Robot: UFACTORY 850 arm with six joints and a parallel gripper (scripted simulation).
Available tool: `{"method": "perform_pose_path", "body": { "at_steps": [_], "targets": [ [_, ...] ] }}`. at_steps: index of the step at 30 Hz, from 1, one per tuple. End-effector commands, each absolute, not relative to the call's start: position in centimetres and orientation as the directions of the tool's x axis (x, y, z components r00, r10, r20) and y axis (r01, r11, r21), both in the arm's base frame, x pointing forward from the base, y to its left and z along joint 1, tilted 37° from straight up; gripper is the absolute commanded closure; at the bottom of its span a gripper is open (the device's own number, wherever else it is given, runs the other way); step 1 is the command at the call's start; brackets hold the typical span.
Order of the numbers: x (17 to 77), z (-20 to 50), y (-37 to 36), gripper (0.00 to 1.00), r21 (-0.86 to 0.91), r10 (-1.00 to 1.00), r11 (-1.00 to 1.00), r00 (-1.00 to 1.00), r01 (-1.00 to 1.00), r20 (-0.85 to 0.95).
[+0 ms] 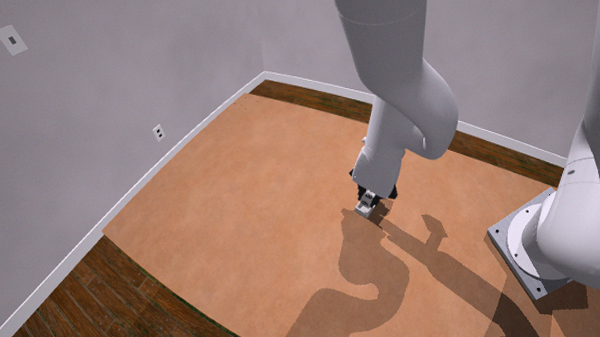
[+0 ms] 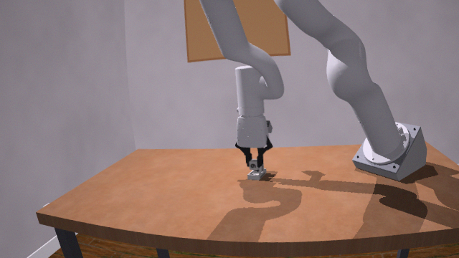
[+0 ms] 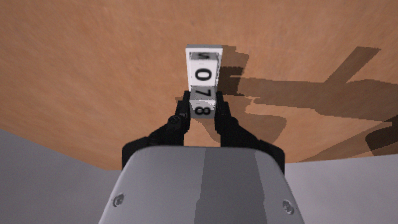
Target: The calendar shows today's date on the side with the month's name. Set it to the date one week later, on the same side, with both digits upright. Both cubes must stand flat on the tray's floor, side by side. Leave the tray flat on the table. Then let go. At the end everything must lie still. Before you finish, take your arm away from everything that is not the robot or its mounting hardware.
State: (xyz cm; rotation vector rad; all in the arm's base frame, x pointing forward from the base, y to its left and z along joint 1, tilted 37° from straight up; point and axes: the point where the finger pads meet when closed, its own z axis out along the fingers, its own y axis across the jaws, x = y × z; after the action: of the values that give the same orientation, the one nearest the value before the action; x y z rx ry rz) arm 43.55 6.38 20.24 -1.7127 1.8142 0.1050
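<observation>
The small pale grey tray (image 1: 360, 211) (image 2: 254, 177) (image 3: 204, 47) lies on the table. One white cube (image 3: 203, 75) stands in its back part, a black 0 on top; a shaded face with a partly visible digit points backward. My gripper (image 1: 371, 197) (image 2: 254, 164) (image 3: 202, 99) is shut on the other cube (image 1: 367, 196) (image 2: 253, 165) (image 3: 202, 111), holding it raised over the tray's front end. In the wrist view, this cube shows an 8 on its bright face and a 7 on its shaded face. It hides part of the tray; its exact tilt is unclear.
The table (image 1: 219, 186) (image 2: 161, 190) is brown. The robot's base (image 1: 517, 256) (image 2: 387, 166) stands on it at the right. The arm's shadow falls right of the tray and toward the front edge. Walls stand behind and at the left.
</observation>
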Motion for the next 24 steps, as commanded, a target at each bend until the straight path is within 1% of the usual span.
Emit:
{"method": "perform_pose_path", "body": {
  "at_steps": [1,24],
  "targets": [
    [43.66,20.11,6.46,0.73,-0.358,-0.871,0.151,0.047,-0.921,-0.488],
    [44.09,19.23,6.98,0.73,-0.358,-0.871,0.151,0.047,-0.921,-0.488]
  ]
}}
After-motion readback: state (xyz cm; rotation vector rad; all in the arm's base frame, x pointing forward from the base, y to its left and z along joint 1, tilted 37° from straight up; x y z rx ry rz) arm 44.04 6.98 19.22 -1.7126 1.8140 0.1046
